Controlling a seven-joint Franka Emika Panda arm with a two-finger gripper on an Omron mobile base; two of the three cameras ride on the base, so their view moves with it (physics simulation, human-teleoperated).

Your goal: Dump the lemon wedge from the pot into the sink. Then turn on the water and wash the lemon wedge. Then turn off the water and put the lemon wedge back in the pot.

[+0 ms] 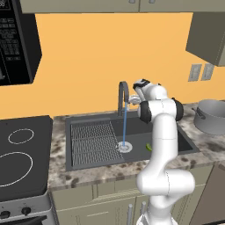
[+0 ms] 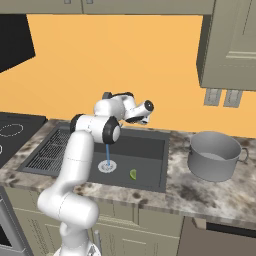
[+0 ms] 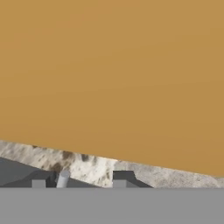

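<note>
Water running at sink, arm raised by faucet.

Stovetop (image 1: 19, 151) sits at far left, beside the speckled counter (image 1: 59, 151). Next comes the sink (image 1: 88, 121), its wire grid (image 1: 92, 141) over the left half. Faucet (image 1: 122, 94) stands at the back rim, and a thin blue stream of water (image 1: 124, 123) falls from its spout onto the round silver drain (image 1: 125, 146). Lemon wedge (image 2: 133, 174) lies on the basin floor just right of the drain, apart from the stream. Gripper (image 3: 78, 179) hovers up beside the faucet, near its handle and facing the orange wall; its fingertips (image 3: 122, 177) stand partly spread with nothing pinched between them. Pot (image 2: 214, 155) stands upright on the counter well right of the sink.
</note>
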